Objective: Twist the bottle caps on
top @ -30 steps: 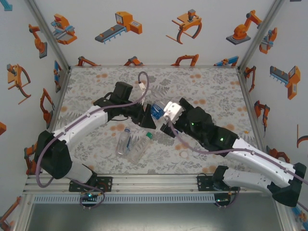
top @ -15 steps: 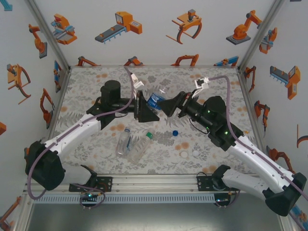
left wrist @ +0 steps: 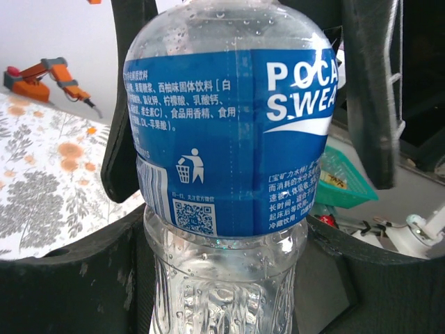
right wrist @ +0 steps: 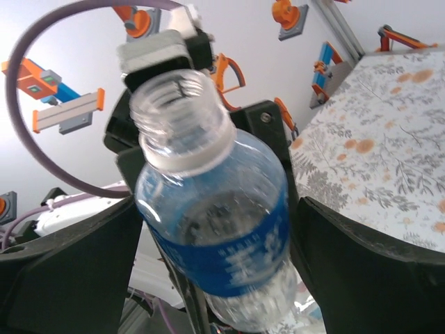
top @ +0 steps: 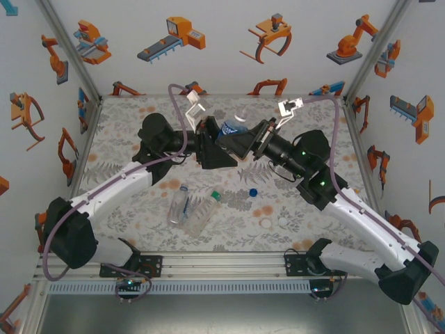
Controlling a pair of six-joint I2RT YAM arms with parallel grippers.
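While my left gripper (top: 211, 144) clenches the blue-labelled bottle (top: 229, 129) aloft, upper centre of the overhead frame, my right gripper (right wrist: 217, 236) straddles it unclosed, likely about to take it over, uncapped, for capping.

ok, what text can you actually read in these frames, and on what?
"POCA" over "SWEA", rest out of sight: blue label on the bottle, left wrist view.
Chinese small print, same label: too small to quote reliably.
Bin pictogram, QR code, barcode: same label, no words.
Right wrist view: label print blurred, unreadable.
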